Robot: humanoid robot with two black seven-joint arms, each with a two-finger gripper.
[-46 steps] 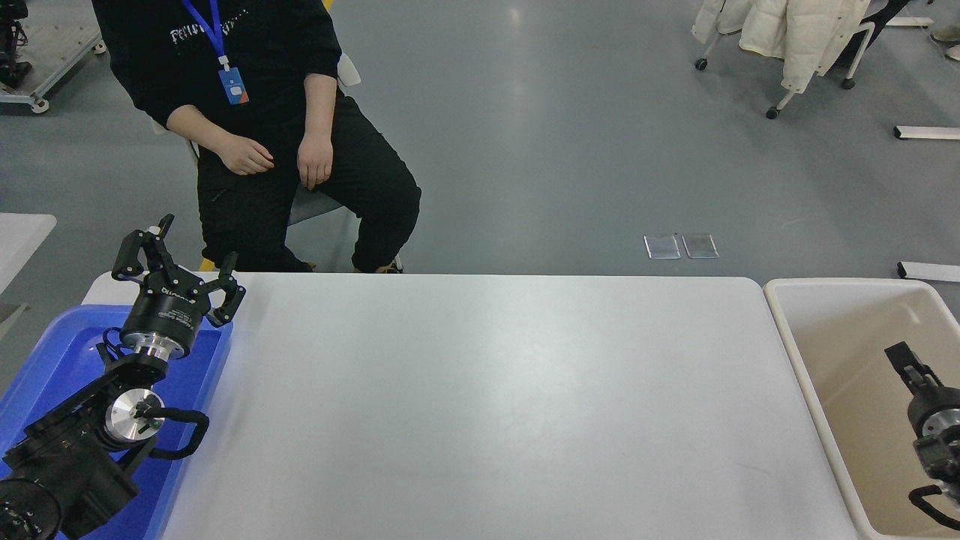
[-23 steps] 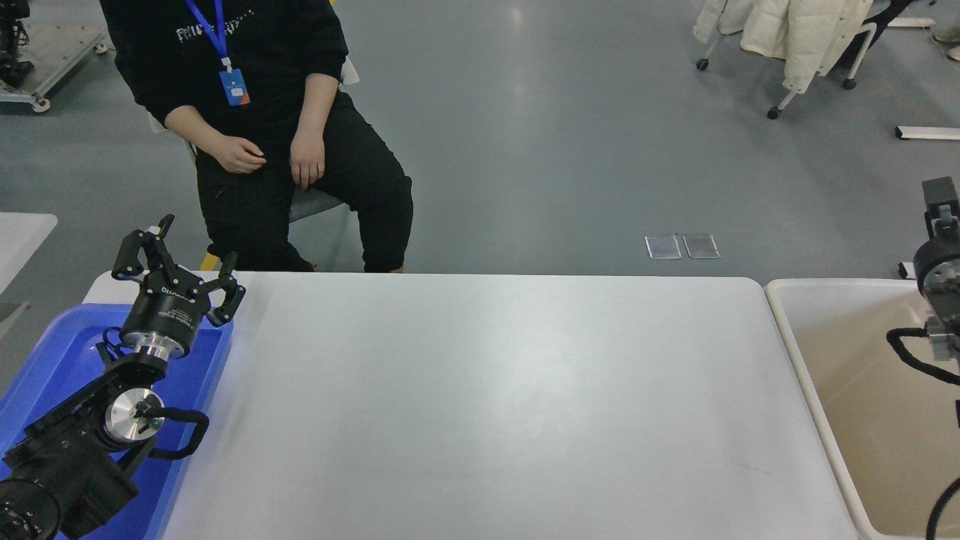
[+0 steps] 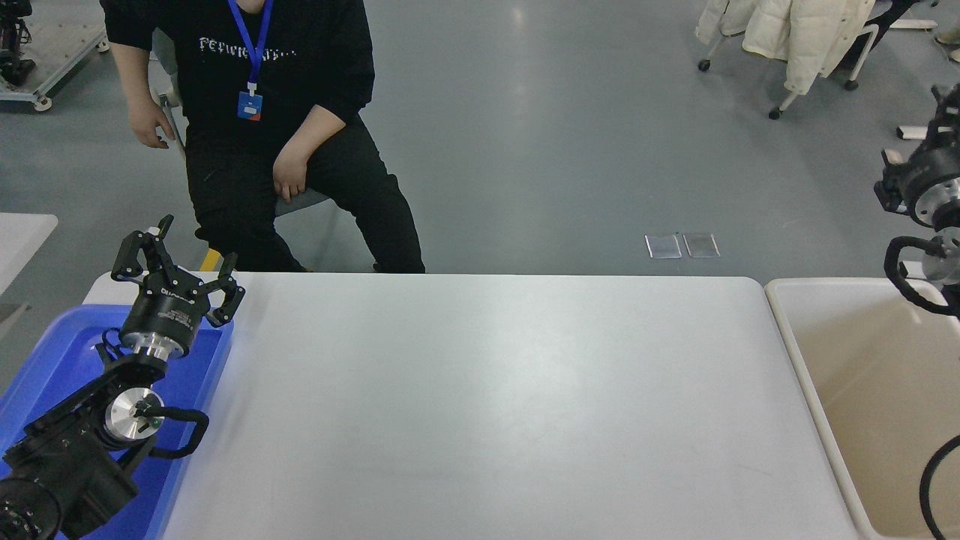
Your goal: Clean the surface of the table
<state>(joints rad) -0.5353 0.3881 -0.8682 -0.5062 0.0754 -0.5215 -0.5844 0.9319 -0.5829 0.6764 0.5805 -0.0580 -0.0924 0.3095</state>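
The table surface (image 3: 480, 405) is a wide white tabletop with rounded corners that fills the middle of the head view. My left gripper (image 3: 187, 251) is open and holds nothing; it is parked over the far end of the blue tray at the table's left edge. My right gripper (image 3: 937, 112) is raised high at the picture's right edge, above and beyond the beige bin, and it is partly cut off by the frame.
A blue plastic tray (image 3: 45, 352) sits under my left arm. A beige rectangular bin (image 3: 847, 375) stands off the table's right end. A person in black (image 3: 277, 112) sits at the far left side. A rolling rack with a white coat (image 3: 787, 37) stands far back right.
My right arm has risen out of the beige bin to high at the right edge. The person has shifted on the chair and moved one hand out to the side. My left arm has not moved.
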